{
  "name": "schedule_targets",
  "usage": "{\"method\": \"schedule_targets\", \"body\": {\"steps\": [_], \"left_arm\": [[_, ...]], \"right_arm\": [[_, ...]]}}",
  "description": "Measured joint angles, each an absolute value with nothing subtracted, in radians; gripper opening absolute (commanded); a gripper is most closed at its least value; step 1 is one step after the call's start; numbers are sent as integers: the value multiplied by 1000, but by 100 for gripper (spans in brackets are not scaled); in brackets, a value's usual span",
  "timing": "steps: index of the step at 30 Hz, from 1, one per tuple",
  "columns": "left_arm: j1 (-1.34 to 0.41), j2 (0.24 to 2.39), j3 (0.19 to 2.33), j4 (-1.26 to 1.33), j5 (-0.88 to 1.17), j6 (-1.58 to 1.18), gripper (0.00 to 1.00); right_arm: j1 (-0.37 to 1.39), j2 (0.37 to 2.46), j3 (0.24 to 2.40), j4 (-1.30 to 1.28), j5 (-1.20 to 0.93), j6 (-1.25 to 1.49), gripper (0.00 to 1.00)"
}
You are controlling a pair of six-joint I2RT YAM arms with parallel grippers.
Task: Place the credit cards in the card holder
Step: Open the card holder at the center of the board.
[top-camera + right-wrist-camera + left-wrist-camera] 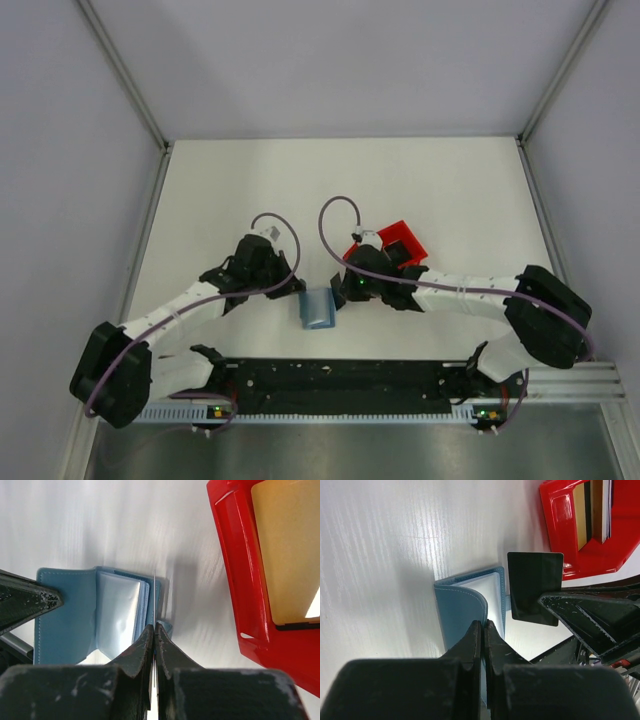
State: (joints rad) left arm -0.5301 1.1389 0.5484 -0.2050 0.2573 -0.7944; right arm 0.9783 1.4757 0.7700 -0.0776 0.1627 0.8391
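Left end effector: I clamp the cover of the blue wallet, jaws closed. Right end effector: I pinch a black card edge-on, just beside the wallet.

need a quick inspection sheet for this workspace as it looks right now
surface: white wood-grain table
job's things: teal-blue folding card holder lying open; black plastic card held beside it, not yet in a pocket; gold, black and white cards standing in the bin
clutter: red plastic bin; nothing else seen
grippers: left gripper shut on the holder's cover; right gripper shut on the black card
cables: purple cable loops arched above each wrist
surroundings: pale enclosure walls
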Motion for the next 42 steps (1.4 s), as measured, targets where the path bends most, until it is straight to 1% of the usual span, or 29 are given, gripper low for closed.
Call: {"method": "schedule_targets", "body": {"steps": [17,24,33,42], "left_arm": [[-530,1075,517,-249,163,-814,0],[-530,1066,519,-331,75,-836,0],[-530,1075,535,-550,-83,-834,0],[-531,1105,535,-549,-95,-814,0]], "right_arm": [[978,1476,667,38,99,972,0],[978,1476,667,45,96,971,0],[986,1476,676,42,91,942,0],[996,1428,704,25,112,908,0]]}}
